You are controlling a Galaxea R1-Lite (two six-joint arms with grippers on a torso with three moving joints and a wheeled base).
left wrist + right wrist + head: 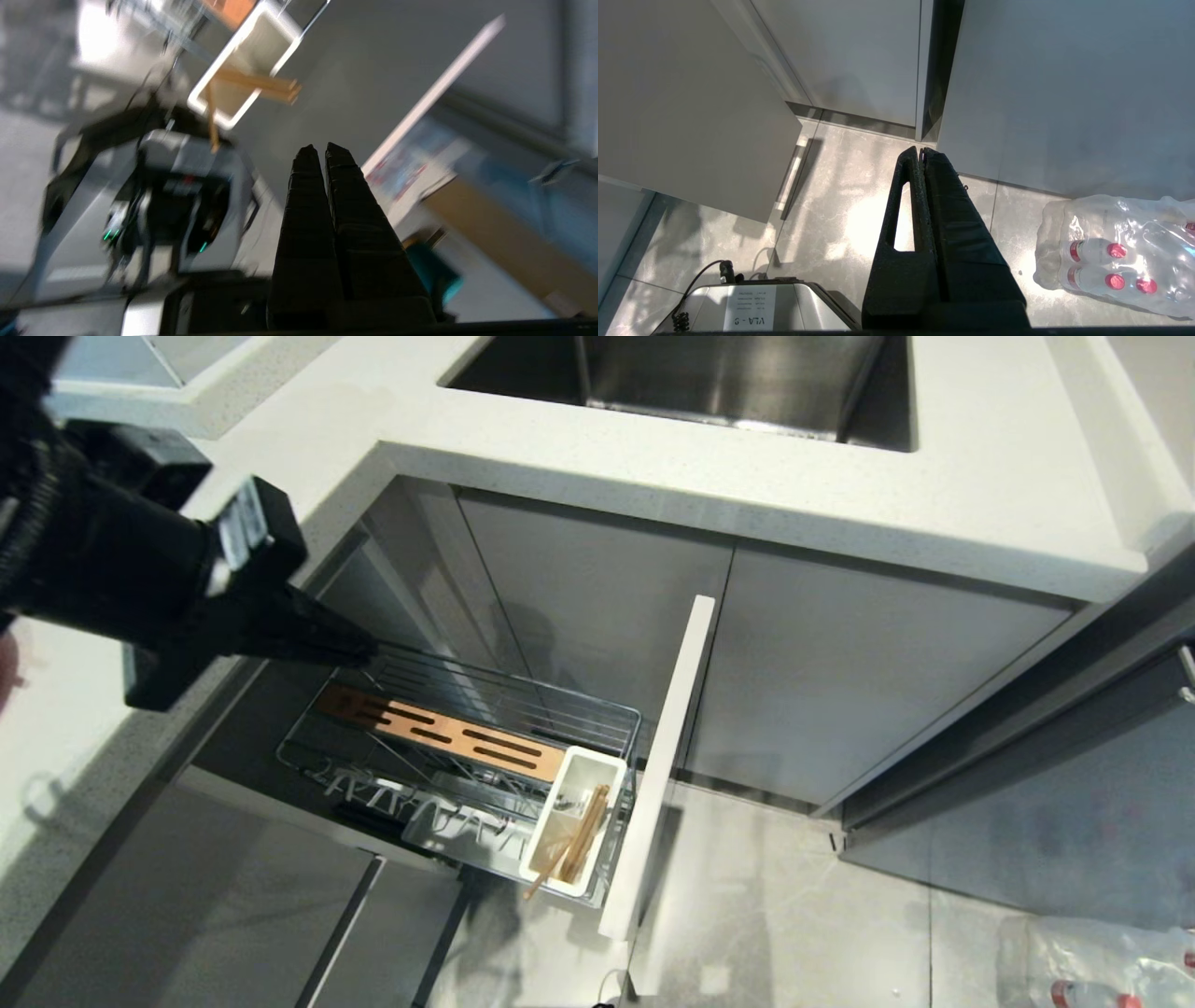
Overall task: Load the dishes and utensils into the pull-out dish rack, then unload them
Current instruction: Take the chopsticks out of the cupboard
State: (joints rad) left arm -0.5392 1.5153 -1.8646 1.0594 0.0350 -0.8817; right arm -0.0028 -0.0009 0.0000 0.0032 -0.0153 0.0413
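Both grippers closed, empty: left gripper [359, 651] reaching slantwise down over pull-out dish rack [597, 709]; right gripper [922, 151] parked pointing level.

One label is seen on the robot's silver base [761, 305], printed upside down and read as "VLA - 9", its smaller lines illegible.

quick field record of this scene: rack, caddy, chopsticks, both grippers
rack: pulled out of the cabinet, no dishes seen in it
caddy: white, at the rack's front end beside the front panel
chopsticks: leaning in the caddy, tips past its rim
left gripper: shut, empty, above the rack's rear end
right gripper: shut, empty, parked over the floor
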